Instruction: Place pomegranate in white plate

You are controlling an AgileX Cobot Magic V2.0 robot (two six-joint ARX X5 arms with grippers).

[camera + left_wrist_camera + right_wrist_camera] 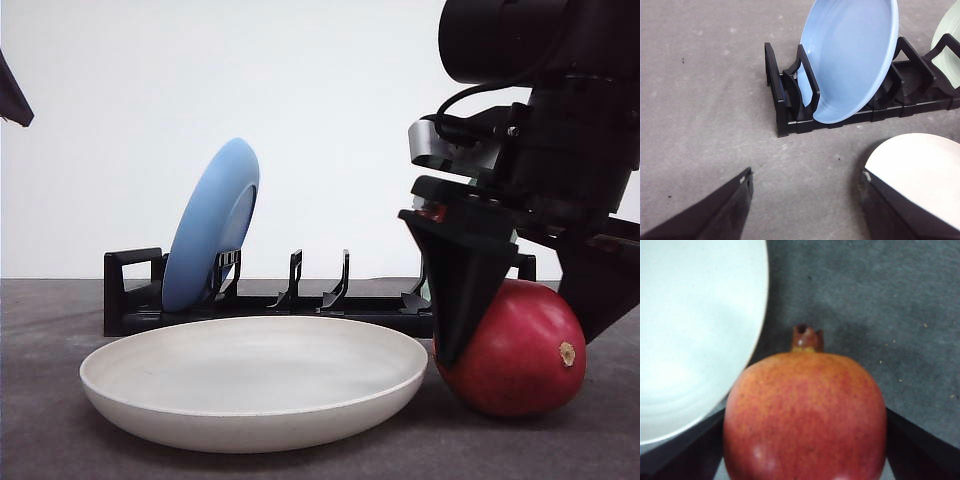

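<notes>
Grey, rough cloth covers the table (40, 420) in front of you, and the wall behind it is plain white. Your right gripper (520, 330) is down at the pomegranate (515, 350), with one black pointed finger on each side of it. From the right wrist view, the fruit sits snug between both fingers, so the jaws look closed on it. The pomegranate is round, red and shiny, with a small tan spot on the end facing you and a little brown crown on the far end. It rests on the cloth, just beside the white plate (250, 380). You can't tell if they touch.

The white plate is wide, round and shallow, with a dull cream look and a raised rim. It lies flat on the cloth near you.

Behind it stands a black plastic rack (300, 300) with upright prongs. A smooth blue plate (212, 225) leans on its edge in the rack. A pale green plate (950, 45) stands farther along the rack.

Your left gripper (805, 210) hangs over bare cloth, near the white plate's edge. Its two black fingers are far apart, so those jaws are open and hold nothing.
</notes>
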